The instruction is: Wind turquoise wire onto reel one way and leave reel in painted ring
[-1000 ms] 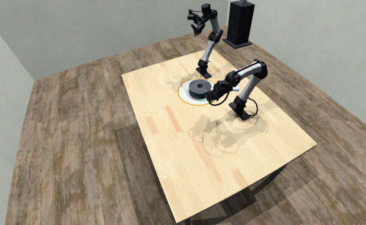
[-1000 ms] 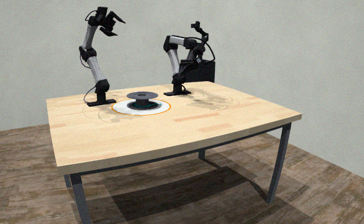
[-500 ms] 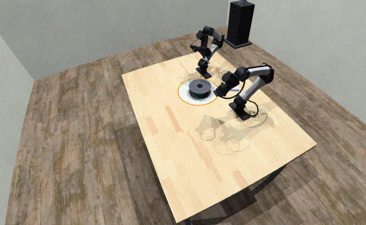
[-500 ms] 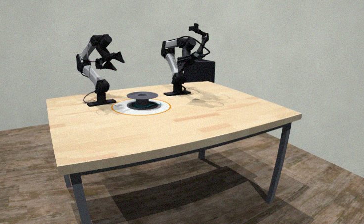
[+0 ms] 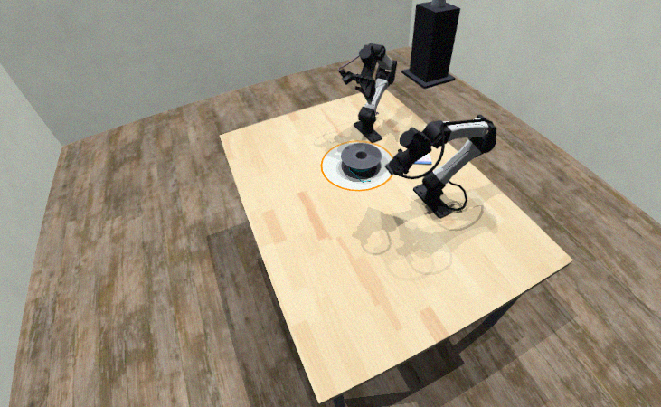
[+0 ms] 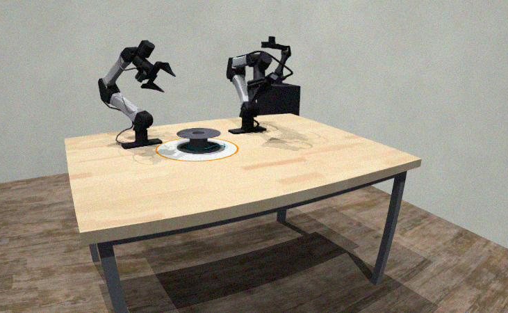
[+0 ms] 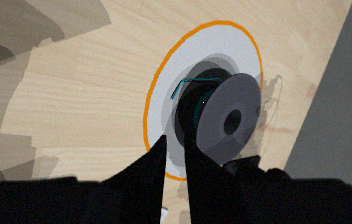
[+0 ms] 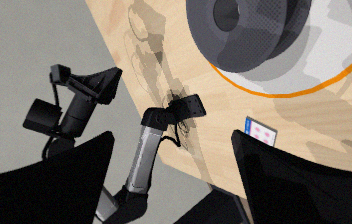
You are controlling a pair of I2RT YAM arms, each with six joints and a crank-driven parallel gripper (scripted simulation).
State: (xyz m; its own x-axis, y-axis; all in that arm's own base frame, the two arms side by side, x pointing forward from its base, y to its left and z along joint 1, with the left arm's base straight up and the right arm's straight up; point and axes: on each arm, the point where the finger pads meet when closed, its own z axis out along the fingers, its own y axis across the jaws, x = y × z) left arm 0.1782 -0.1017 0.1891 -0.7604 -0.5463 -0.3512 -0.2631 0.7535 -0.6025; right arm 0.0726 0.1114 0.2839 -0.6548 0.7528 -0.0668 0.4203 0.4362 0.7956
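The grey reel [image 5: 346, 157] [image 6: 187, 133] [image 7: 245, 95] [image 8: 208, 42] lies flat inside the painted orange ring [image 5: 321, 166] [image 6: 196, 161] [image 7: 145, 120] [image 8: 277, 95]. The turquoise wire [image 5: 362, 180] [image 6: 211, 147] [image 7: 197, 79] shows on the hub, and a short bent end sticks out past the lower flange. My left gripper [image 5: 389, 169] [image 7: 175, 137] is open by a narrow gap, empty, above the ring's side; the reel's flange shows beyond its fingers. My right gripper [image 6: 169, 83] is wide open and empty, high above the table.
A small card [image 5: 422, 160] [image 7: 164, 215] [image 8: 260, 131] with pink dots lies outside the ring, near the left arm. The right arm's base [image 5: 367, 132] [image 6: 141, 142] stands close to the ring; the left arm's base [image 5: 436, 204] [image 6: 247, 129] [image 8: 195, 105] is farther along the same table edge.
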